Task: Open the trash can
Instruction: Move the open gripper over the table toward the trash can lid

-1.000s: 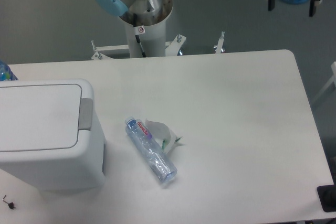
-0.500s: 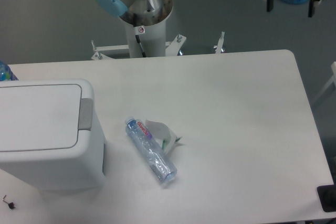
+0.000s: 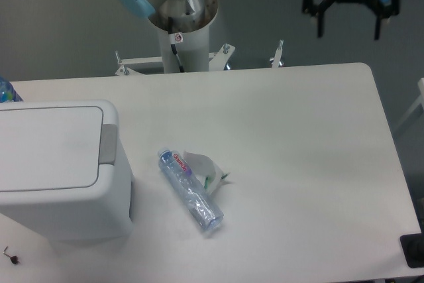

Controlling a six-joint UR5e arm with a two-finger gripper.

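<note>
Altogether, one bin (image 3: 59, 170) stands at the left edge of the tabletop (image 3: 298, 144), lid down flat, one grey tab (image 3: 108, 144) on its right rim. One clear bottle (image 3: 190, 190) lies on its side near the middle, touching one scrap of white paper (image 3: 202, 166). One hand (image 3: 349, 23) hangs spread open, empty, above the far right edge.

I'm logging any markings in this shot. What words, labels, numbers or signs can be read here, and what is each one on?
Clear bottle: a red and purple label near its cap end, with print too blurred to read.
Robot base column: a small round red and white sticker, its sign too small to make out.
Trash can: no text visible.
Gripper: no text visible.
</note>
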